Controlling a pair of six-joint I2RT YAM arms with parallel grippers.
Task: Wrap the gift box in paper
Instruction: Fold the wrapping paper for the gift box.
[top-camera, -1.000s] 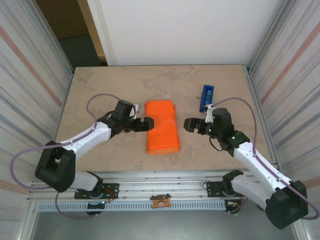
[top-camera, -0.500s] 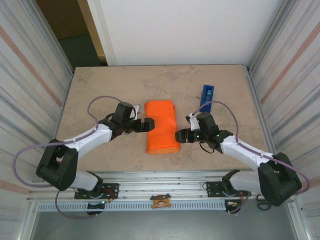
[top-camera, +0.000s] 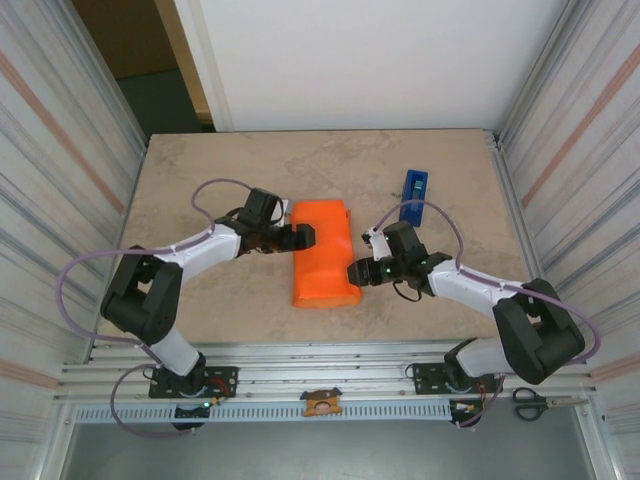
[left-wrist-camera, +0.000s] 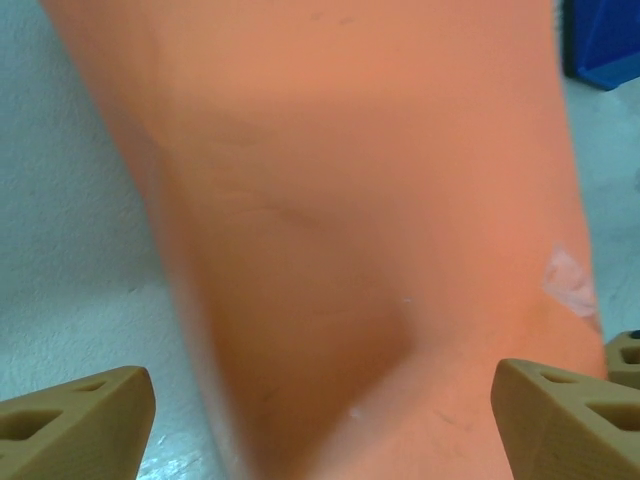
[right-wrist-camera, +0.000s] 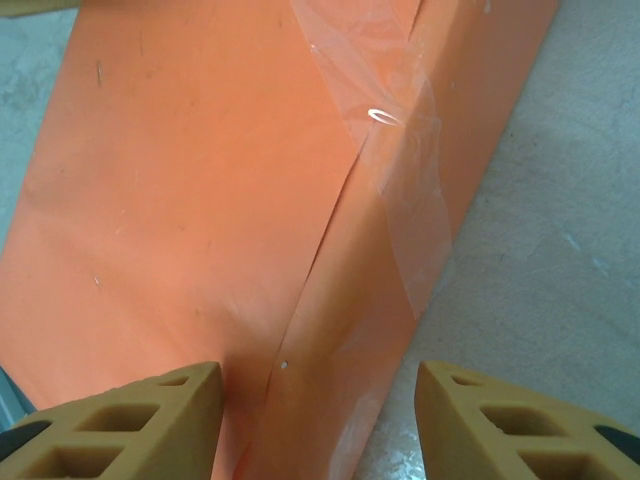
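Top external: paper (top-camera: 322, 255) bundle, seam held with tape (right-wrist-camera: 400, 180). Left gripper (top-camera: 300, 236), jaws wide, and right gripper (top-camera: 358, 272), jaws half open, flank it, probably to steady its sides.

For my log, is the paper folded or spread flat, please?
Folded: the paper forms a narrow bundle, its overlapping seam held by tape.

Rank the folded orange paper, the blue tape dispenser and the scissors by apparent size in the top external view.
Largest: orange paper, by a clear margin.
Next: tape dispenser and scissors look about alike, too close to rank against each other.
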